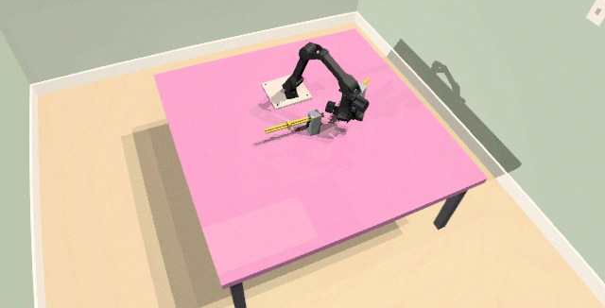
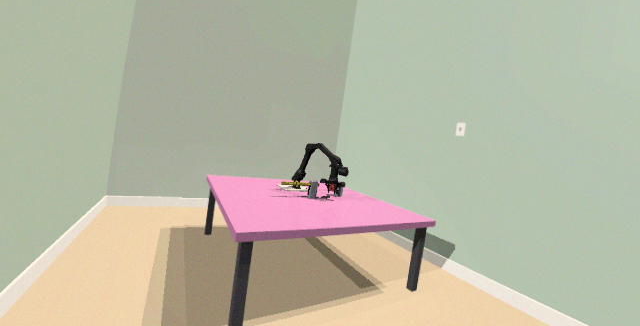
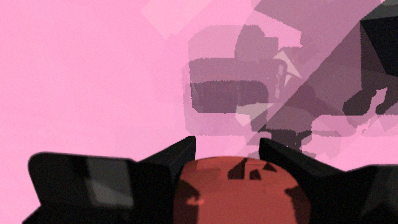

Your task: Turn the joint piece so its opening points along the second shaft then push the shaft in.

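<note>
From the top view, a black arm (image 1: 331, 64) rises from a white base plate (image 1: 271, 88) on the far half of a pink table (image 1: 293, 195), arches over and comes down to the right. Its gripper (image 1: 337, 117) hangs low over the tabletop. Just to its left stands a grey block (image 1: 314, 124), and a yellow shaft (image 1: 285, 125) runs out of that block to the left, marked with dark bands. A second grey block (image 1: 362, 90) peeks out behind the wrist on the far right, with a short yellow shaft end (image 1: 366, 82) pointing up and away from it. The joint piece is hidden under the gripper in this view.

From the exterior view, the arm (image 2: 320, 153) is small and far off. The gripper (image 2: 331, 187) sits right of the grey block (image 2: 313, 189), and a speck of red shows at the fingers. The yellow shaft (image 2: 292, 183) lies to the left, in front of the base plate.

From the wrist view, two dark fingers reach forward, one on each side of a rounded red joint piece (image 3: 240, 192) that fills the bottom middle. They are clamped on it, standing partly apart around its width. Beyond, pink tabletop (image 3: 75, 75) with overlapping grey shadows shows, and a dark solid block at the top right edge.
</note>
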Available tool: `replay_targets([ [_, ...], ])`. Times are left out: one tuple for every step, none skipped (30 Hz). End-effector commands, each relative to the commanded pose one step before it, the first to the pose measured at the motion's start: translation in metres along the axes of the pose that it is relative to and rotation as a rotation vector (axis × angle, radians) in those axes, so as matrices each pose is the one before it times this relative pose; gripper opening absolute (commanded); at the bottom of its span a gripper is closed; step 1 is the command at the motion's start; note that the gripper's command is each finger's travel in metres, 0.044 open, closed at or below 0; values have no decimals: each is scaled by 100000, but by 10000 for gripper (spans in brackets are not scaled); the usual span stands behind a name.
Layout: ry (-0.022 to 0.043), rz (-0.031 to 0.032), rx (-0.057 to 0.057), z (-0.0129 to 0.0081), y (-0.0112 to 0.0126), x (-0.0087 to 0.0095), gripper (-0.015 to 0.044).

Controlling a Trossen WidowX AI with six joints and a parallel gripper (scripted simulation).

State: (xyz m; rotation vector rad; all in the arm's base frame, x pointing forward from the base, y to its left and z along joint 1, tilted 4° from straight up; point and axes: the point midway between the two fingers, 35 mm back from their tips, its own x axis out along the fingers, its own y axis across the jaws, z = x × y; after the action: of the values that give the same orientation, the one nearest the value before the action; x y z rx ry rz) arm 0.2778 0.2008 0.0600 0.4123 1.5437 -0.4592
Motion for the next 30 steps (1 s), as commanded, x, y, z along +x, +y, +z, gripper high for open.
replay_targets([
  [-2765,382,6627,50,-297,-133,0],
  [-522,-26,1659,5,-75,-16,0],
  [-524,-36,1654,6,-74,-16,0],
  [-525,-49,1638,6,-74,-16,0],
  [-525,-60,1624,6,-73,-16,0],
  [-527,-69,1618,5,-72,-16,0],
  [-532,-77,1622,4,-72,-15,0],
  [-540,-84,1630,4,-70,-14,0],
  [-548,-98,1626,3,-70,-14,0],
  [-558,-115,1629,3,-70,-13,0],
  [-569,-128,1627,2,-70,-13,0],
  [-579,-141,1616,3,-69,-13,0],
  [-588,-158,1609,3,-70,-13,0],
  [-599,-171,1612,3,-70,-13,0],
  [-614,-177,1609,3,-69,-13,0],
  [-628,-179,1600,3,-68,-13,0],
  [-639,-185,1590,3,-67,-12,0],
  [-647,-198,1578,3,-67,-12,0],
  [-657,-210,1574,3,-67,-13,0],
  [-670,-218,1571,3,-67,-14,0],
  [-685,-231,1577,4,-69,-16,0],
  [-701,-238,1591,6,-70,-17,0],
  [-718,-249,1601,7,-72,-18,0],
  [-734,-269,1623,9,-75,-20,0],
  [-756,-293,1658,11,-79,-22,0],
  [-774,-311,1683,13,-83,-24,0],
  [-779,-319,1690,15,-83,-26,0],
  [-776,-317,1679,16,-82,-27,0],
  [-779,-325,1669,17,-84,-28,0],
  [-785,-334,1682,17,-85,-28,0],
])
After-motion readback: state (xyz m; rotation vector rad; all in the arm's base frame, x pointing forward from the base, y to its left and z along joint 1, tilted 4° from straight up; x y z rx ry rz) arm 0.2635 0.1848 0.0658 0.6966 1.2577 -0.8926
